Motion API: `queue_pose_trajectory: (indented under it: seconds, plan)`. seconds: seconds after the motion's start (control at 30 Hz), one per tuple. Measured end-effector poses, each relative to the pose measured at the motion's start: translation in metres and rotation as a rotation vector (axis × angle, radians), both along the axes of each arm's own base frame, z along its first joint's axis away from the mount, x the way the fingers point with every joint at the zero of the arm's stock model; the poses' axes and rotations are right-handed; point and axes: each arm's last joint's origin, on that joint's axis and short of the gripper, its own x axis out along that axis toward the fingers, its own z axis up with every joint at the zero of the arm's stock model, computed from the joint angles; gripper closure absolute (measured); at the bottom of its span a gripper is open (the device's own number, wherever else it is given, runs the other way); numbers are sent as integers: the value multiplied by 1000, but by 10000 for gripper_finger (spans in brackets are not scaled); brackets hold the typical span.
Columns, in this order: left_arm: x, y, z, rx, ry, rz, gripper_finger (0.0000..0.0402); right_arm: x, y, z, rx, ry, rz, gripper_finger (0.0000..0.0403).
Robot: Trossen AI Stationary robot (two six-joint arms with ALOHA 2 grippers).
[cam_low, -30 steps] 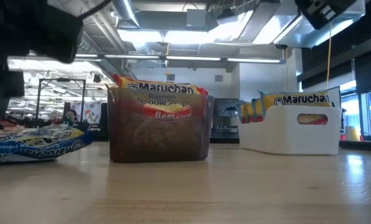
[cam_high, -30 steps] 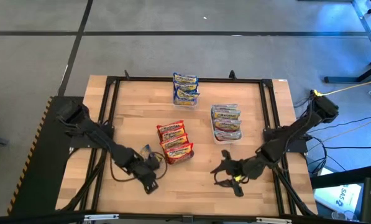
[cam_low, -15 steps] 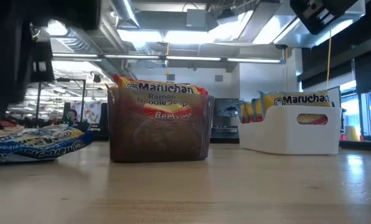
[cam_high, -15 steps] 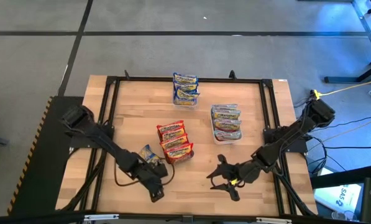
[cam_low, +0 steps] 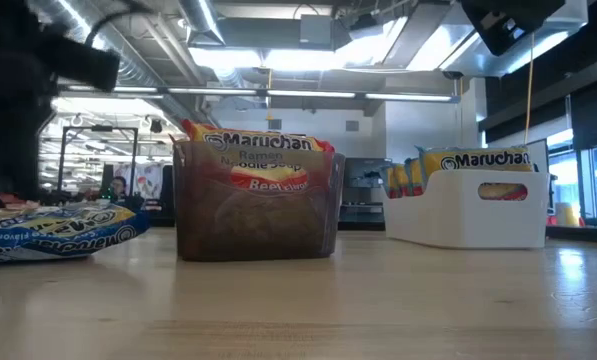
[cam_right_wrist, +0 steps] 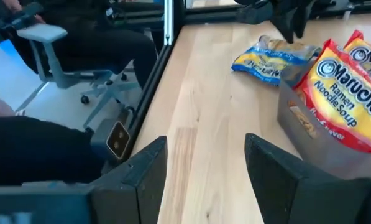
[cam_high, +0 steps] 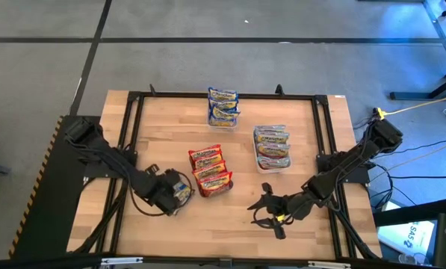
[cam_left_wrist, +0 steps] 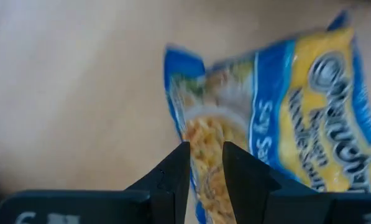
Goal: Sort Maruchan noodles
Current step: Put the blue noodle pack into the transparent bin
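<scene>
Left gripper [cam_left_wrist: 206,163], jaws part open and empty, is above a blue packet [cam_high: 181,190] on the table — sorting nearly done; right gripper [cam_right_wrist: 205,165] idle, jaws apart.

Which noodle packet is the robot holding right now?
None; the blue packet lies on the table under the left hand, beside the red ones. The other blue packets lie at the table's far edge.

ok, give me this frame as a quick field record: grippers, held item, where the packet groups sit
left gripper: part open, empty, above blue packet, near the table's front left, beside the red group
right gripper: open, empty, over bare wood front right
red packets: in clear container, table centre
blue packets, rear: stacked at rear centre
white bin: holds packets, right of centre
table: wooden top
</scene>
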Motion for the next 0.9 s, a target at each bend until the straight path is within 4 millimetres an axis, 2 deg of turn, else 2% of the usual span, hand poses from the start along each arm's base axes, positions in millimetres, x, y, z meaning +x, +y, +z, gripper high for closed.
queue_pose_trajectory:
  seconds: [0.1, 0.23, 0.33, 0.47, 0.57, 0.77, 0.9]
  plan:
    - [-4, 0, -15, -100, 25, 18, 312, -1, 0, -3, -13, 31, 21, 214]
    - [5, -14, -14, -275, -77, 53, 312, -2, -1, -5, -26, 51, 24, 214]
    - [18, -29, -10, -396, -236, 42, 312, -2, -1, -5, -26, 51, 24, 214]
    - [41, -50, -3, -460, -563, -3, 312, -2, -1, -5, -27, 52, 24, 214]
    - [50, -59, 1, -492, -672, -90, 312, -2, -1, -6, -31, 60, 27, 214]
    - [49, -65, 15, -517, -655, -154, 312, -2, -1, -6, 1, 68, 16, 214]
    - [35, -77, 9, -568, -559, -142, 312, 3, 4, -14, 29, 68, 11, 208]
